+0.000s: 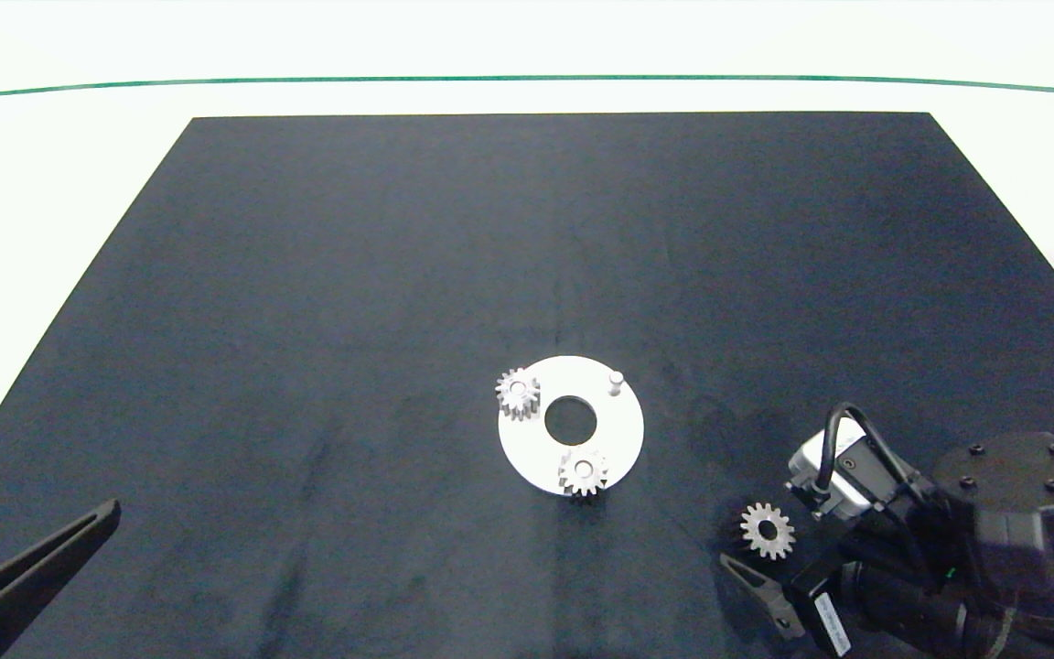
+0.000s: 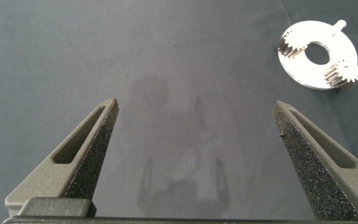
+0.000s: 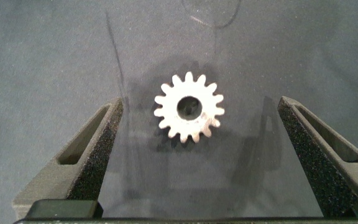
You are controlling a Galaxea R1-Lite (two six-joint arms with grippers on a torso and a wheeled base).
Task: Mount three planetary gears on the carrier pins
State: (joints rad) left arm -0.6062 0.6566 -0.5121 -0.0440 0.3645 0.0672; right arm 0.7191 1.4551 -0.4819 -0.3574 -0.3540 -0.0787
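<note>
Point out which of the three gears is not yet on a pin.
The loose gear lying flat on the black mat between the open right gripper fingers. The other two sit on pins of the white disc.

Looks like a robotics lab or test bench, not a home. A plain black mat [image 1: 399, 275] covers a white table [image 1: 527, 46], with a thin green line [image 1: 527, 79] running across its far side. Only machine parts lie on the mat: a white carrier disc [image 1: 618, 439] with pins and small metal gears [image 1: 767, 531]. Dark robot arms reach in at the near left and near right corners.
</note>
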